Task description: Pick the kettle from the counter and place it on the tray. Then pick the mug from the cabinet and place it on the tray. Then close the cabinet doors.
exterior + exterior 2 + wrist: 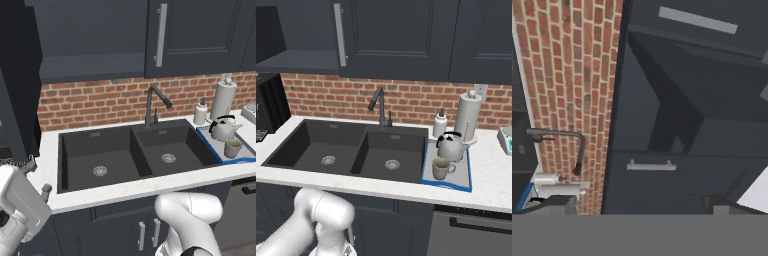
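Since the kettle (452,147) and the mug (441,168) both sit on the tray (470,176), you only have the cabinet doors (22,95) left, so push the open one shut with your spread, empty fingers (722,204).

open cabinet (95,35) bay unobstructed, faucet (152,102) rising behind sink (100,155), kettle (222,128) and mug (232,147) crowding tray (210,145), towel roll (223,99) behind

Even, flat rendered light, soft faint shadows, no glare, dim open cabinet (92,37) interior, slightly coarse low-resolution edges
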Robot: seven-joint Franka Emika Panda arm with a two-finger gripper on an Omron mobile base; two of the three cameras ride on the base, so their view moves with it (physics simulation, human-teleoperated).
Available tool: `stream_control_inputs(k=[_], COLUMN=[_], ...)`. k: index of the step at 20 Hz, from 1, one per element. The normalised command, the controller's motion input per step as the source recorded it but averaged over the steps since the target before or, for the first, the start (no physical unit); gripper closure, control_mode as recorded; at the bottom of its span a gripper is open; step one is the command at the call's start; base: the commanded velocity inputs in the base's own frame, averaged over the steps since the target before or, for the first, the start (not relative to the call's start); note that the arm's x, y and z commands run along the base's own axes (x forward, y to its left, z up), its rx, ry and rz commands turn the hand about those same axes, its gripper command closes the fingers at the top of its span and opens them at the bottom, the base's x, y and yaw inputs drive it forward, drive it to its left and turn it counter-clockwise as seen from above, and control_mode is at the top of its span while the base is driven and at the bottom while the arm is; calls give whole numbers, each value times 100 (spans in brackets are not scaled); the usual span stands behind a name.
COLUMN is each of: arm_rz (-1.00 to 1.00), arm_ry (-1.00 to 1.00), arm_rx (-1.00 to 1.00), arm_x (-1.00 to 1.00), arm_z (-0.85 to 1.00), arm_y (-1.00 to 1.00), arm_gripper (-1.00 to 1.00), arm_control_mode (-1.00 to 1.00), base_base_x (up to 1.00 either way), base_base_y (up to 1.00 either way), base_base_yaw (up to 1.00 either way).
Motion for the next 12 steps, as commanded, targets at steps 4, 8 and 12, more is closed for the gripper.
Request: stream_control_inputs(k=[4, 8, 12], arm_rz=[0, 1, 0], arm_ry=[9, 8, 6], arm_rx=[0, 0, 0], arm_x=[31, 29, 26], arm_z=[27, 28, 31], arm_y=[32, 31, 27], arm_gripper=[-100, -100, -100], arm_control_mode=[-100, -100, -100], base_base_x=[0, 0, 0], base_base_y=[0, 0, 0], base_base_yaw=[0, 0, 0])
